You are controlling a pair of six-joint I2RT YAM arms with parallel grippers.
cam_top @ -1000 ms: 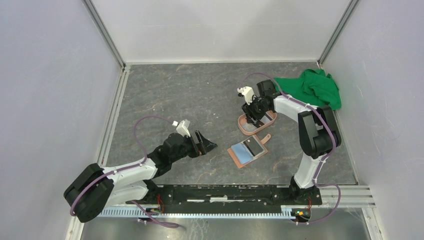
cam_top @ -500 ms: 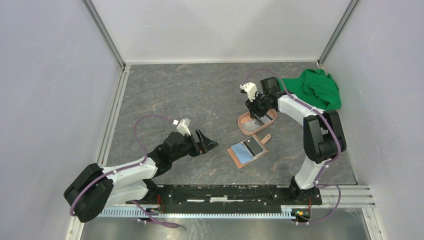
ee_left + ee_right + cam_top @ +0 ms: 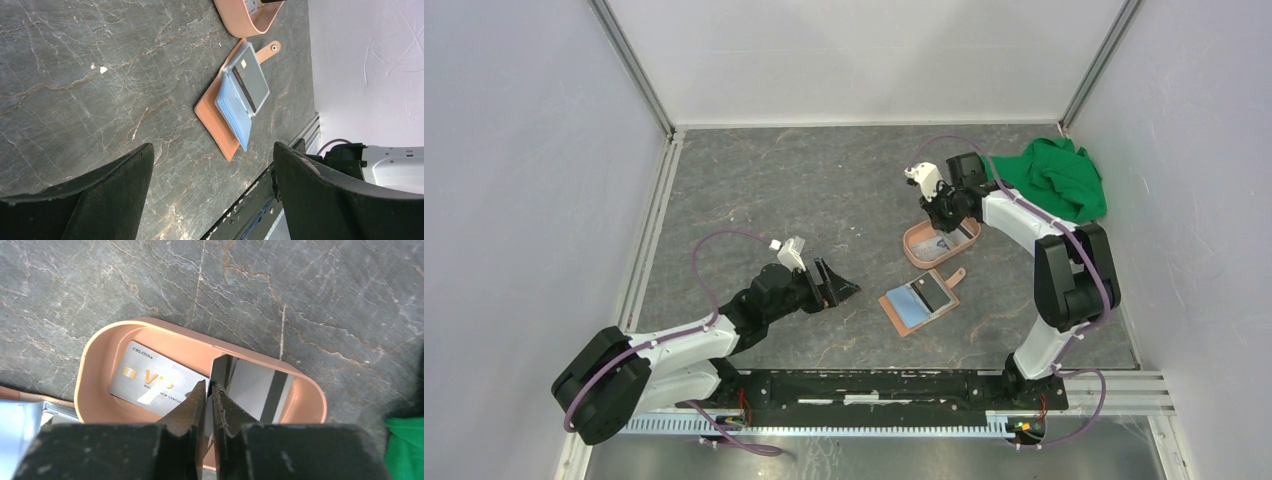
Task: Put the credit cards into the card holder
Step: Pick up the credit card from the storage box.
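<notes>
While your right pincer has its jaws drawn almost together on what looks like the raised edge of the striped card, make sure the pinch is on that card alone. The silver card lies flat just beside it in the tray. Lift straight up until the card is above the rim, because a sideways pull could drag it against the wall or shift the light tray. Then carry it to the holder, which lies open on the table just beside the tray with one card beside its blue pockets, and feed it in edge first at a shallow angle. Your left pincer hangs wide open and empty near the holder, so you could use it to pin the leather.
</notes>
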